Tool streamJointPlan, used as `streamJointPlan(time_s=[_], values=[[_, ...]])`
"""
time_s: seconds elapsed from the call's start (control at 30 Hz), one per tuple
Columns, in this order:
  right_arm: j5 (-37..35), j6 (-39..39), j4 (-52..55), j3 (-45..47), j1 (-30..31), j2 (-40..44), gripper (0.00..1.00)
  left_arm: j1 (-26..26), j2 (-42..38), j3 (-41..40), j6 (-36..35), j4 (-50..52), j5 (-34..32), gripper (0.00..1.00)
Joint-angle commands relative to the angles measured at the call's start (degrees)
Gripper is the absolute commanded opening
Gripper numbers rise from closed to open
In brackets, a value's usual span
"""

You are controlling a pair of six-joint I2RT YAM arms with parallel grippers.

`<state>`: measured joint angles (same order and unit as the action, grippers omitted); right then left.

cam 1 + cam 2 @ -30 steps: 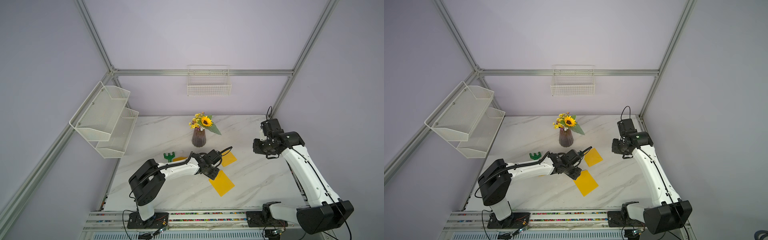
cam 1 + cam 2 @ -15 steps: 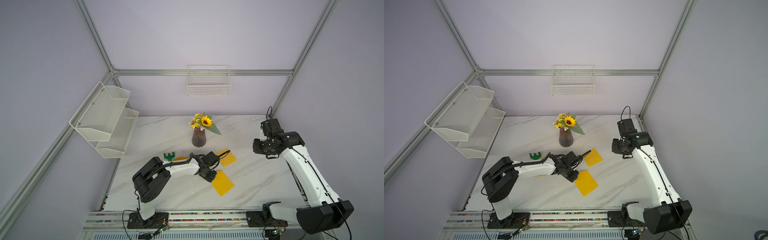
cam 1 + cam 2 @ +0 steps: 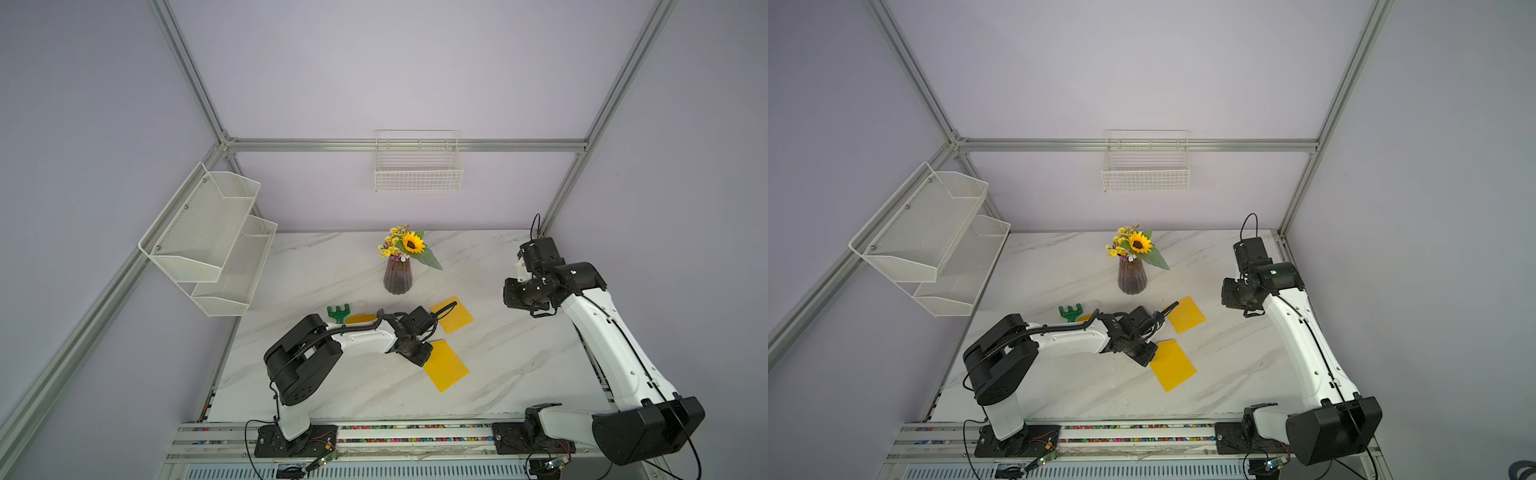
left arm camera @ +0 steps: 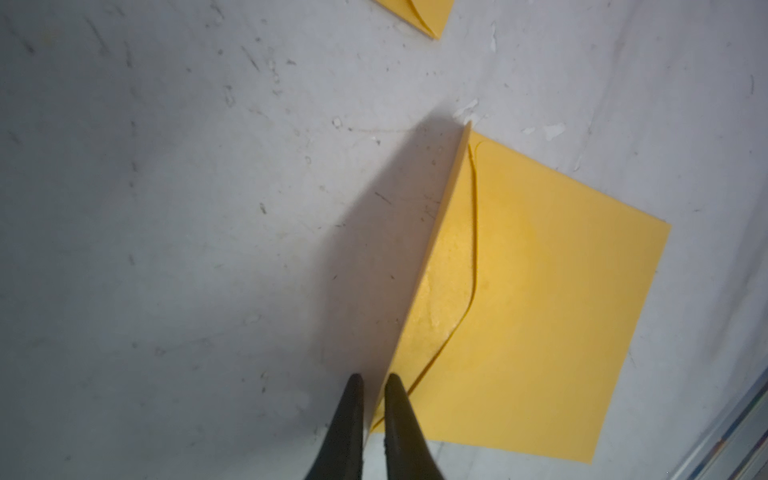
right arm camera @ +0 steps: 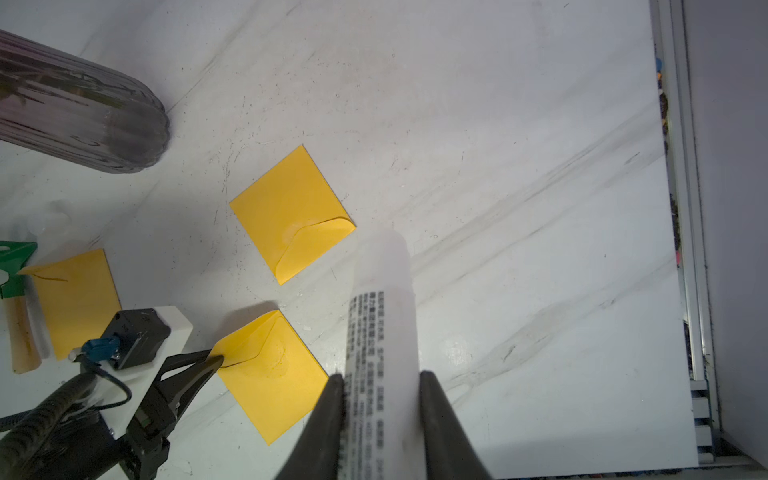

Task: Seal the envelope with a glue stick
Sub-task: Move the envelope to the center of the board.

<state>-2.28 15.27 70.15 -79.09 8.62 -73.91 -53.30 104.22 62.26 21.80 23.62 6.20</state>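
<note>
Three yellow envelopes lie on the marble table. The front envelope (image 3: 448, 366) (image 3: 1174, 365) (image 5: 274, 376) has its flap (image 4: 451, 257) lifted off the body (image 4: 561, 311). My left gripper (image 4: 373, 378) (image 5: 217, 360) (image 3: 420, 355) is shut on the flap's edge, low over the table at the envelope's left corner. A shiny patch shows on the inner face of the flap. Over the table's right side, my right gripper (image 5: 380, 376) is shut on the glue stick (image 5: 382, 299), a white tube with a printed label. The tube points down toward the table, well apart from the envelope.
A second envelope (image 3: 453, 314) (image 5: 291, 214) lies closed behind the first. A third (image 5: 75, 299) sits by the green toy rake (image 3: 338, 312), partly under my left arm. A dark vase of flowers (image 3: 397, 276) stands mid-table. A mesh shelf (image 3: 208, 237) and wire basket (image 3: 417, 170) hang on the walls.
My left gripper's jaws have closed onto the front envelope's flap, and the left arm's elbow has swung toward the table. The right arm and the glue stick have not moved.
</note>
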Motion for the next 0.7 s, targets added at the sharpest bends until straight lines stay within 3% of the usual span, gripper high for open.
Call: streamJointPlan(time_s=[0.0,0.2,0.37,0.67], values=[[2.2,-0.6,0.7,0.8,0.2,-0.5,0.0,-0.2,-1.8,-2.3,2.3,-2.6,2.0,0.08],[4.3,1.5,1.2,3.0,5.8,-2.0,0.0,-0.2,-5.6,-10.4,10.3,-14.7,6.9,0.04],[3.3,6.2,0.5,4.6,16.8,-5.9,0.0,-0.2,-8.0,-18.3,18.4,-28.0,10.1,0.02],[6.5,11.6,-2.9,8.9,30.4,-13.5,0.0,-0.1,-11.4,-24.5,22.1,-33.5,8.1,0.02]])
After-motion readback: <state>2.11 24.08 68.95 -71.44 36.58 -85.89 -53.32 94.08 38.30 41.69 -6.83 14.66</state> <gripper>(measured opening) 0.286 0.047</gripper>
